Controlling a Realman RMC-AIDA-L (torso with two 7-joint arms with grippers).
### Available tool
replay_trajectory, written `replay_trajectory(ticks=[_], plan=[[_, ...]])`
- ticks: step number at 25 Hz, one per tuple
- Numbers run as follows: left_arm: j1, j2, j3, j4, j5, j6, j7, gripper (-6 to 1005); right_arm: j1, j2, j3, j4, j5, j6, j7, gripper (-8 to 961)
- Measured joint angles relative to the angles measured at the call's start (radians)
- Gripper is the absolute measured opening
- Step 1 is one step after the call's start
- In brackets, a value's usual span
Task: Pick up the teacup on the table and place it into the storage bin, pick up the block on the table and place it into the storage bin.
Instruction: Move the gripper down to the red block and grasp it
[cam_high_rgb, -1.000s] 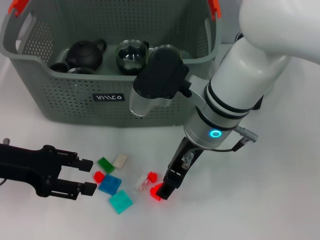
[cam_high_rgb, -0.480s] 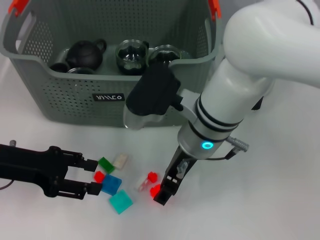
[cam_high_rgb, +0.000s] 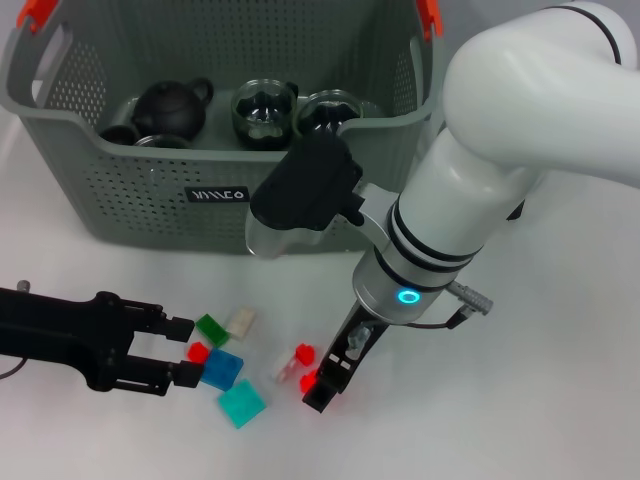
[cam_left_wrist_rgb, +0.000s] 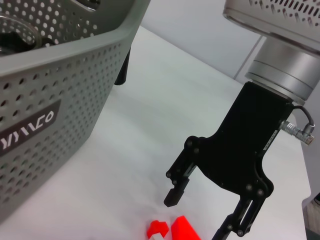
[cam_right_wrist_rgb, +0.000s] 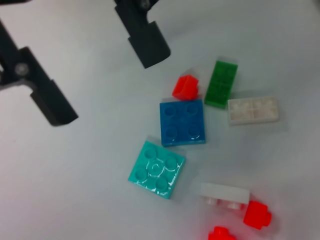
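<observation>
Small red block (cam_high_rgb: 198, 352) lies on the table (cam_high_rgb: 560, 400) beyond and below the spread fingers of the left gripper (cam_high_rgb: 180, 351), which has advanced toward it. Right gripper (cam_high_rgb: 322, 385), fingers apart, has shifted slightly leftward over two red blocks (cam_high_rgb: 305, 368). Storage bin (cam_high_rgb: 150, 200) stands behind, holding teaware.

The storage bin (cam_high_rgb: 150, 195) walls off the far side. On the tabletop (cam_high_rgb: 560, 400), loose blocks (cam_high_rgb: 232, 372) lie hemmed between the left hand (cam_high_rgb: 180, 352) and right hand (cam_high_rgb: 322, 385), both spread; bare surface lies beyond them.
</observation>
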Motion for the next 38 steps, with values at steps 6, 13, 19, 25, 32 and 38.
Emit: replay_trajectory(ticks=[6,13,19,25,32,38], plan=[[0.001,0.002,0.0,0.0,0.0,0.002,0.007,682,0.005,0.0,0.0,-0.006,0.0,-0.003,0.077,776],[0.0,0.002,0.0,-0.002,-0.002,0.001,0.024,682,0.015,0.002,-0.003,0.0,0.0,0.004,0.147,777],[-0.003,0.002,0.0,-0.001,-0.002,0.0,0.037,683,0.011,0.002,-0.054,0.004,0.013,0.059,0.152,777],[-0.003,0.002,0.0,-0.001,-0.001,0.002,0.037,683,0.016,0.002,-0.102,0.009,0.013,0.1,0.147,777],[-0.003,-0.002,0.0,-0.001,-0.001,0.0,0.037,683,0.016,0.002,-0.11,0.01,0.011,0.104,0.135,776],[-0.004,-0.002,0.0,-0.001,-0.001,0.0,0.035,682,0.016,0.001,-0.11,0.01,0.011,0.101,0.126,777]])
